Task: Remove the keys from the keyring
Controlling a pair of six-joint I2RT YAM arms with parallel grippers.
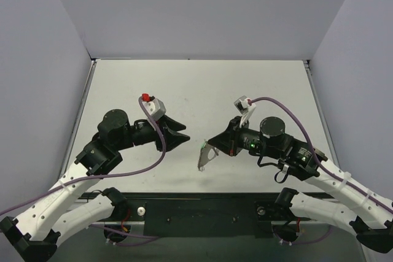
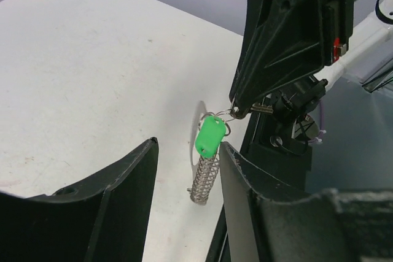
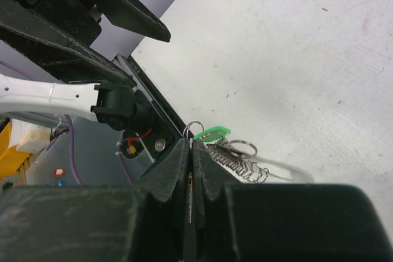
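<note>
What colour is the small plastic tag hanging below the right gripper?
The small plastic tag is bright green; left wrist view.

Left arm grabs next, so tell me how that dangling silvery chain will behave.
Probably floppy: the chain hangs limp below the green tag. Likely light: the right end effector carries it at its tips alone. Its free end may swing.
</note>
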